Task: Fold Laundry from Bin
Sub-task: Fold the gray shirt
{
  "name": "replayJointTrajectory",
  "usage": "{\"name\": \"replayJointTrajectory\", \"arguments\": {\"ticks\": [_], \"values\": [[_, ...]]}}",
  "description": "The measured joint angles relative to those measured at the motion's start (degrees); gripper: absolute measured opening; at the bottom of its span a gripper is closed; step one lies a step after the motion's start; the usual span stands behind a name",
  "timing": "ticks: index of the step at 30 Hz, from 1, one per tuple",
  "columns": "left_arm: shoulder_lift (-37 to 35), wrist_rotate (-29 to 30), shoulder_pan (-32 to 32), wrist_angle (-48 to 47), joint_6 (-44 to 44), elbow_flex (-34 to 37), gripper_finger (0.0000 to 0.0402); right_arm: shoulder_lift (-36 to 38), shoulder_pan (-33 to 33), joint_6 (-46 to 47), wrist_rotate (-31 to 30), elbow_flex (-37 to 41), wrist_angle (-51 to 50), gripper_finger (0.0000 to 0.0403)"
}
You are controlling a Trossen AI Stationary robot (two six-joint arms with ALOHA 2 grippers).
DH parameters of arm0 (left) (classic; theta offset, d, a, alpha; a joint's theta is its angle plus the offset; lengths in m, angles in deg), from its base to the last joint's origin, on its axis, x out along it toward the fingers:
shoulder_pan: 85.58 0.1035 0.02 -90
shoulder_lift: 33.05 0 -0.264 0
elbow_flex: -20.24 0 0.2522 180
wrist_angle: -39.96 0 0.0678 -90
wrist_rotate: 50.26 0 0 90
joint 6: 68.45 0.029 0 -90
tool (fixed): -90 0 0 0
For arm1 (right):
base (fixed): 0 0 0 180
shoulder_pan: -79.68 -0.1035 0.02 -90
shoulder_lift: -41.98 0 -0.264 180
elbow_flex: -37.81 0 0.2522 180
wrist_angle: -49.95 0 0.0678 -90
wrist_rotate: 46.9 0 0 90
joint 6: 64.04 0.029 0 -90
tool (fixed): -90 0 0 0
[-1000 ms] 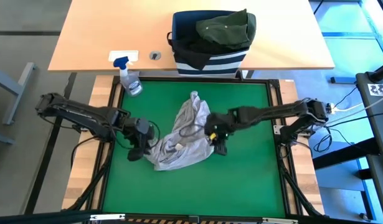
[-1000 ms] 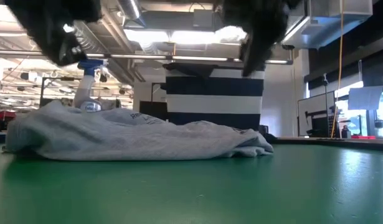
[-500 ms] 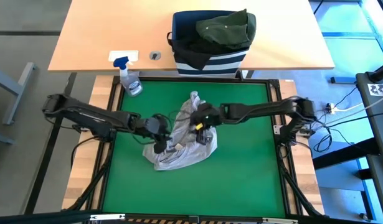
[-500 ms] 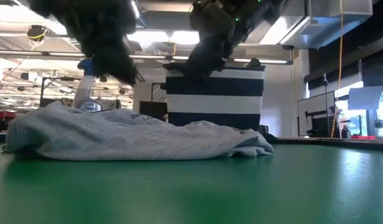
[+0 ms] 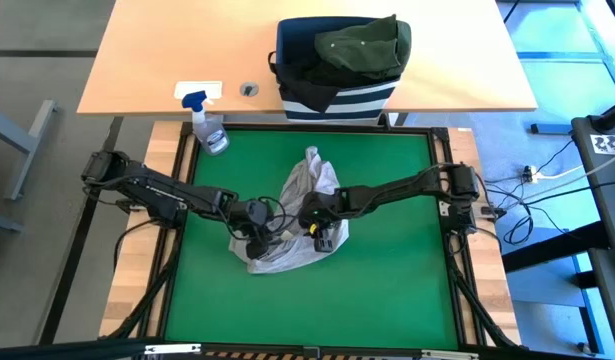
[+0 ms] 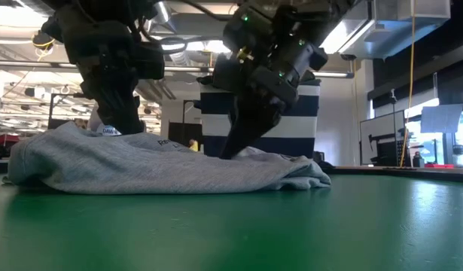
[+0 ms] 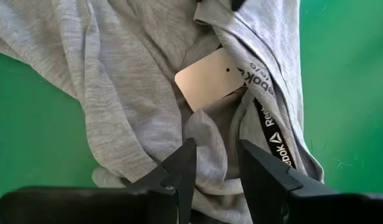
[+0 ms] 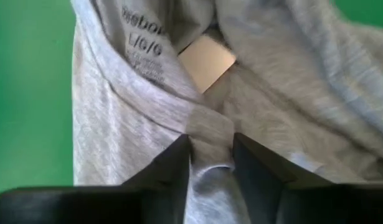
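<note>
The grey garment (image 5: 292,225) is lain crumpled on the counter (image 5: 387,290) directly beneath both, its folds lying below the narrowly parted fingers of the left gripper (image 7: 213,163) and of the right gripper (image 8: 211,155), which are set close together, equally near.

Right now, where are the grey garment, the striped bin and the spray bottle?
grey garment (image 5: 309,180), high view, its upper bunched part.
striped bin (image 5: 337,100), high view, its striped front wall.
spray bottle (image 5: 211,132), high view, its clear body.
</note>
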Motion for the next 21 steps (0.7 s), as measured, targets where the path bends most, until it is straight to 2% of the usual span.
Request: {"name": "replayJointTrajectory", "arguments": {"ticks": [5, 9, 13, 18, 21], "values": [[-0.1, -0.2, 0.2, 0.0, 1.4, 0.0, 0.0108, 0.1, 1.1, 0.1, 0.4, 0.0, -1.0, 0.0015], [-1.8, -1.7, 0.8, -2.9, 1.8, -1.2, 0.0108, 2.8, 1.1, 0.2, -1.7, -1.5, -7.6, 0.0008], [-5.5, -1.5, 1.0, -7.8, 1.6, -4.9, 0.0108, 11.0, 1.1, -1.2, -5.9, -6.2, -16.0, 0.0006], [-10.6, -0.5, 1.6, -6.0, 3.3, -9.7, 0.0108, 21.3, 1.5, -1.9, -12.3, -11.3, -21.2, 0.0004], [-12.2, 1.6, 1.9, -3.8, 3.6, -10.2, 0.0110, 25.7, 2.3, -1.4, -15.1, -12.8, -22.1, 0.0003]]}}
